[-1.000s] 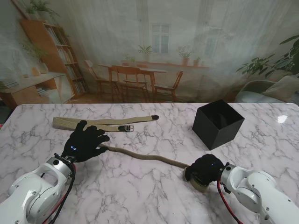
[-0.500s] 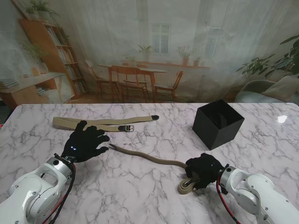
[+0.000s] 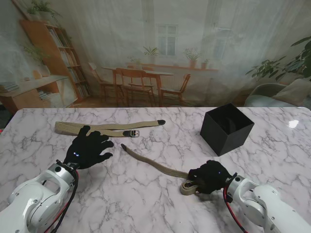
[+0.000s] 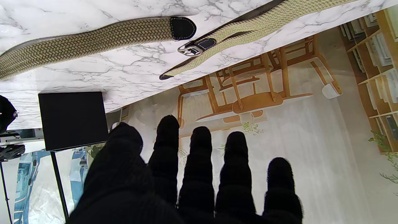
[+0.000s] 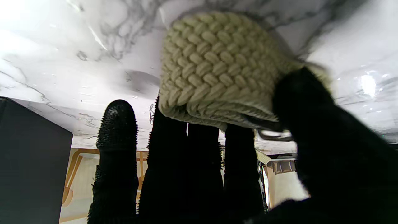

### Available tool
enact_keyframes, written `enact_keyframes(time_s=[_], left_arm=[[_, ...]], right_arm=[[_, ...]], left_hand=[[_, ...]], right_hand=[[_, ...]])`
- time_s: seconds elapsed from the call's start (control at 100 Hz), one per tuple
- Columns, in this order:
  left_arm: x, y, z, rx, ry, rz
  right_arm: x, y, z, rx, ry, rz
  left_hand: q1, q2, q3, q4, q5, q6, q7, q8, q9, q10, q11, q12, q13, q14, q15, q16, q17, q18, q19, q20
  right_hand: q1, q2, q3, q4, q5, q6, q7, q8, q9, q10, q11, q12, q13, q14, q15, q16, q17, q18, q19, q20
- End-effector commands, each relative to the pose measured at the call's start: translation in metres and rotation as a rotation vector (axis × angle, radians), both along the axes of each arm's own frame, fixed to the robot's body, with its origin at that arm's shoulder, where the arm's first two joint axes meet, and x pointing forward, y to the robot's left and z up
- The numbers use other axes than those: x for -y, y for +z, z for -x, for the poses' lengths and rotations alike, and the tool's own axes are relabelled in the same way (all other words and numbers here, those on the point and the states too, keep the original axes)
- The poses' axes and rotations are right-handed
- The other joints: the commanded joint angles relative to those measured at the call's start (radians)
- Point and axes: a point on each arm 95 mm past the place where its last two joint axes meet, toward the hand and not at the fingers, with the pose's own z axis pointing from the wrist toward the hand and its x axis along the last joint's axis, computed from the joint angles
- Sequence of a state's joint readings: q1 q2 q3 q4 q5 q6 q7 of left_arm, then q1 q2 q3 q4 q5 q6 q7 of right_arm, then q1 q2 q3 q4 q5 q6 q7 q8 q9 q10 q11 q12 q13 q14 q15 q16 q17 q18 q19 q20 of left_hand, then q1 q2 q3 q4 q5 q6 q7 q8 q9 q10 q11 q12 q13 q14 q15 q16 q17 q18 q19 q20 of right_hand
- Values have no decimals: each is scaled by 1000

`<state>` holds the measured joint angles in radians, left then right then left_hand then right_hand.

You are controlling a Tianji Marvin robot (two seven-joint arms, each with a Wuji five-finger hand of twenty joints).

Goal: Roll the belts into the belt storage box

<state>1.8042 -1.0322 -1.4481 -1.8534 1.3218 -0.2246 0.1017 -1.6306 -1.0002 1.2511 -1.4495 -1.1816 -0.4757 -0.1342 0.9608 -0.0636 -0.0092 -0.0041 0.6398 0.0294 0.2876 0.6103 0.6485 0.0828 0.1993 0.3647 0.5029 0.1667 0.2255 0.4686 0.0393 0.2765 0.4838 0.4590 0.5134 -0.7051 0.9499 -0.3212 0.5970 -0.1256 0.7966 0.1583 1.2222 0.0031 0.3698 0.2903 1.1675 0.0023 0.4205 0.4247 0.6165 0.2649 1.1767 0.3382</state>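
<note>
A tan braided belt runs across the table from a dark tip near my left hand to a small rolled end at my right hand. My right hand is shut on that rolled end, thumb on one side and fingers on the other. My left hand is held open above the table, fingers spread, a short gap from the belt's tip. A second, lighter belt with a metal buckle lies flat farther from me. The black storage box stands open at the far right.
The marble table reaches its far edge just behind the second belt and the box. A printed room backdrop hangs behind it. Bare marble lies between my two arms.
The belt's free tip has slid right, away from my left hand, and the strap has shortened. My right hand has shifted slightly left with the rolled end. The left hand has stayed put.
</note>
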Motion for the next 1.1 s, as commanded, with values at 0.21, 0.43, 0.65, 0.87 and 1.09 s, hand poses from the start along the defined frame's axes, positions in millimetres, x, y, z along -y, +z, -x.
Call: enact_keyframes(time_s=[0.21,0.43,0.65,0.87,1.09], left_arm=[[1,-1,1,-10,1,-3],[1,-1,1,-8,3,-4],[0,-1,1,-5,4,-3],[0,-1,1,-5,4,-3],[0,-1,1,-6,3,-3]], right_arm=[[-1,-11,1,11,-7,-15],[-3,-12,1,5,-25,-44],[-4,-12,2,-50,-13,-25],[-4,-11,2,-56,-4,-8],[-4,-7,2,-49,10,-3]], left_hand=[[-14,37,-9,-16,-14,19,-11,-8,28,14,-2,7,12,15,-2,9,-23,47,-34,0],[-14,37,-9,-16,-15,18,-11,-8,28,16,-2,7,11,15,-2,9,-24,49,-35,-1],[-12,38,-9,-16,-17,18,-12,-9,28,14,-2,7,11,14,-2,9,-25,49,-37,-2],[-13,39,-10,-16,-16,17,-11,-8,29,13,-2,7,11,15,-2,9,-26,49,-38,-2],[-13,38,-9,-16,-15,19,-11,-8,29,14,-1,7,12,15,-1,9,-26,48,-38,-2]], right_hand=[[125,111,207,139,-459,-139,-87,51,236,-26,204,13,147,36,166,47,42,60,46,18],[183,271,173,203,-414,-317,-122,34,233,36,198,24,141,101,227,22,56,99,51,6],[262,365,101,210,-98,-367,-204,25,178,68,185,41,128,128,159,-6,-2,181,16,8],[156,291,127,164,103,-250,-84,55,178,-2,141,38,93,49,90,11,-36,155,-20,27],[86,192,74,59,121,-6,86,-127,165,-95,26,-62,45,-43,16,-26,-48,89,-28,33]])
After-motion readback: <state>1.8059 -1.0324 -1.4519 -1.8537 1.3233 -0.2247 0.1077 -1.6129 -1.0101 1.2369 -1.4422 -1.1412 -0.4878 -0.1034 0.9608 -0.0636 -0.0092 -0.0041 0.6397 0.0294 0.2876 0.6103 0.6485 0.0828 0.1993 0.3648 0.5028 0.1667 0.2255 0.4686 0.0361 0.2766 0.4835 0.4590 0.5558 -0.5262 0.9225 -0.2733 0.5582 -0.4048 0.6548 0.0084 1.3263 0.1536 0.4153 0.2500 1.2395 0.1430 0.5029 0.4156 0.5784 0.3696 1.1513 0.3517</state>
